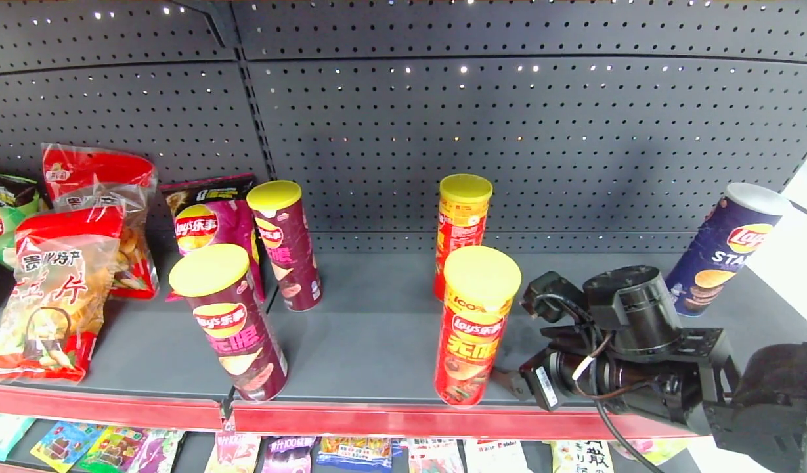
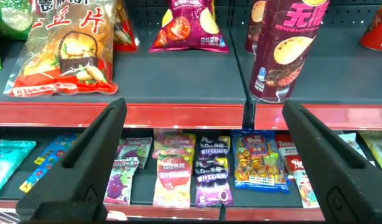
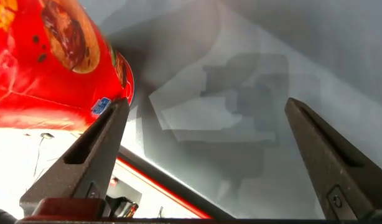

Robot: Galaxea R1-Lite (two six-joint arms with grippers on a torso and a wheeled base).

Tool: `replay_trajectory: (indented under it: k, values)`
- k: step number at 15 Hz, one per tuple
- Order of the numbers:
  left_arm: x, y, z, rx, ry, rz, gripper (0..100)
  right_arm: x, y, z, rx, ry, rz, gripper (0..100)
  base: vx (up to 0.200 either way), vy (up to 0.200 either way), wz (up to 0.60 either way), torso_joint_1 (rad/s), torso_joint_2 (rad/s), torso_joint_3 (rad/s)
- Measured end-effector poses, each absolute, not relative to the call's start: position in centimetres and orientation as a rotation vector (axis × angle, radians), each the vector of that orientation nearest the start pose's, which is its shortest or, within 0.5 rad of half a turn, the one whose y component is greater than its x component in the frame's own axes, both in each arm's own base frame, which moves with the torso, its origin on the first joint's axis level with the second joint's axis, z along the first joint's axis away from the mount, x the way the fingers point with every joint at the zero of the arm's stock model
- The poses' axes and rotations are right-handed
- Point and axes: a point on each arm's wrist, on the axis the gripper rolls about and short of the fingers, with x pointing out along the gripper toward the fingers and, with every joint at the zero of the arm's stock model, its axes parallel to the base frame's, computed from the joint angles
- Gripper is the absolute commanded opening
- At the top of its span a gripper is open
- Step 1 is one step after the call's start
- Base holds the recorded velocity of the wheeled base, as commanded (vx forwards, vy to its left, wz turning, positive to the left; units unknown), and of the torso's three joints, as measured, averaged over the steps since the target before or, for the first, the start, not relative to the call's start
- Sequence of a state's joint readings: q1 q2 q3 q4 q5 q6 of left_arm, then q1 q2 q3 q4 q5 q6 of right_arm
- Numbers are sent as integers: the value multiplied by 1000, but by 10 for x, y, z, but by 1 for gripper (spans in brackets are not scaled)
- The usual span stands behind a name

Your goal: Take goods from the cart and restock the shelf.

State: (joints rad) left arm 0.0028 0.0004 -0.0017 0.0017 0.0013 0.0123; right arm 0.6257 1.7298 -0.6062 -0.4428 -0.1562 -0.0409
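**Red cans on shelf [image 1: 377, 341]; both hands wide, nothing held**

Front red can [image 1: 475, 328] stood upright at the shelf's front edge, with the rear red can [image 1: 461, 226] behind it. Right hand [image 3: 205, 106] sat low, just beside the front red can's base on its right side, fingers spread wide. Left hand [image 2: 203, 104] was also wide open, facing the red edge strip [image 2: 178, 115] near the front maroon can [image 2: 284, 50]. Rear maroon can [image 1: 286, 246] stood farther back. Blue can [image 1: 721, 253] stood at the shelf's right end and snack bags [image 1: 55, 289] at its left
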Motion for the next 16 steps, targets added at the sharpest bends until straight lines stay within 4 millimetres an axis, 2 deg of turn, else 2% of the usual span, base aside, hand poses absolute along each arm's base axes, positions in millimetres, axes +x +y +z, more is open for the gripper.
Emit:
replay_trajectory:
  k: [16]
  values:
    - [-23, 0, 76, 12, 1, 4, 100, 228, 166, 109, -298, 611, 479, 100, 0, 0, 0, 0, 0, 0]
